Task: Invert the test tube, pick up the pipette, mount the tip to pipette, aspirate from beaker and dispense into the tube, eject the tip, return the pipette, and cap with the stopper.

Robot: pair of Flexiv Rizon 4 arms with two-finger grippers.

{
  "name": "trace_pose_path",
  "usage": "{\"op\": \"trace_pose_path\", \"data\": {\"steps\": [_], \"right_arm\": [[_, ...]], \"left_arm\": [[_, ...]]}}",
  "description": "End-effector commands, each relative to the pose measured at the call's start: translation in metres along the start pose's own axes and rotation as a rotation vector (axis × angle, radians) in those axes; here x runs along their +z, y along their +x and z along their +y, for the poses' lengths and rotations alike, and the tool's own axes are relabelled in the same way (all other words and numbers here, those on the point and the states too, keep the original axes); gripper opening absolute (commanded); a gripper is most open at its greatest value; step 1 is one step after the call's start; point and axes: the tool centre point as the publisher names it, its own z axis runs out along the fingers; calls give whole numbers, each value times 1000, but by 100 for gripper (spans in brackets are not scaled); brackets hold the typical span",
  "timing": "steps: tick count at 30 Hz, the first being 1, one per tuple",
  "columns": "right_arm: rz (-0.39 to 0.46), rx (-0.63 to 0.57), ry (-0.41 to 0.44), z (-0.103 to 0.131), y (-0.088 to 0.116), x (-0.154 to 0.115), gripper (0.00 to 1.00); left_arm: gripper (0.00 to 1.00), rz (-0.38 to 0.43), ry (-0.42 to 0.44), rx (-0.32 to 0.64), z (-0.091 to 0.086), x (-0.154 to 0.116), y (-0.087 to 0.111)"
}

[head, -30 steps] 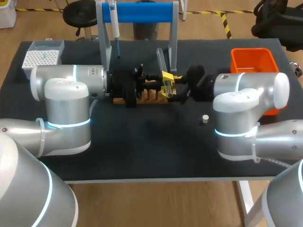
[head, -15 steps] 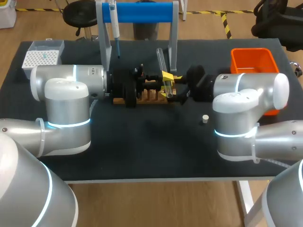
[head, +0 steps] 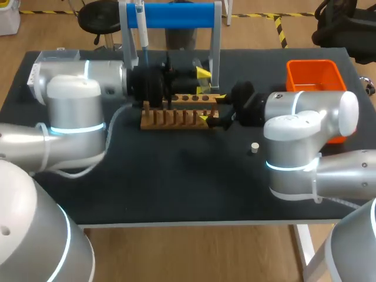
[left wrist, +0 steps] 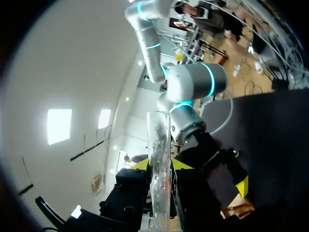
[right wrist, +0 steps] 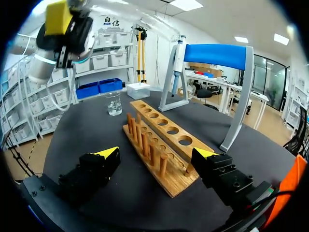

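Observation:
A clear glass test tube (left wrist: 160, 164) sits between the yellow fingertips of my left gripper (left wrist: 160, 166), which is shut on it. In the head view that gripper (head: 201, 76) hangs above the back of the wooden rack (head: 176, 117); the right wrist view shows it (right wrist: 63, 19) high over the table with the tube (right wrist: 130, 19) sticking out sideways. My right gripper (right wrist: 157, 154) stands open around the rack's (right wrist: 159, 142) near end, also seen in the head view (head: 211, 108). The pipette (head: 141, 29) hangs on the blue-topped stand (head: 176, 14). A beaker (right wrist: 114, 103) stands beyond the rack. The small stopper (head: 254, 147) lies by my right arm.
A white tip box (head: 56, 56) peeks out behind my left arm at the back left and shows past the beaker (right wrist: 138, 90). An orange bin (head: 314, 73) stands at the back right. The stand's legs (head: 215, 59) rise just behind the rack.
My left arm has risen and drawn back, lifting the test tube up from the rack's right end. The right arm and its open gripper have not moved.

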Motion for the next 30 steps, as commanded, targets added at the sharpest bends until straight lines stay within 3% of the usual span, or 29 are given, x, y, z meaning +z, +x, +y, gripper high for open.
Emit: {"op": "trace_pose_path", "data": {"steps": [1,16,18,21,24,30], "right_arm": [[-1,-1,-2,-1,0,0,100],[-1,-1,-2,-1,0,0,100],[-1,-1,-2,-1,0,0,100],[-1,-1,-2,-1,0,0,100],[-1,-1,-2,-1,0,0,100],[-1,-1,-2,-1,0,0,100]], "left_arm": [[0,58,90,-592,1,-5,-14],[0,40,78,-567,-2,-6,-20],[0,58,113,-738,13,-13,-20],[0,86,73,-881,23,-21,-26],[0,88,32,-979,32,-24,-32],[0,11,-21,-1082,49,-26,-35]]}}
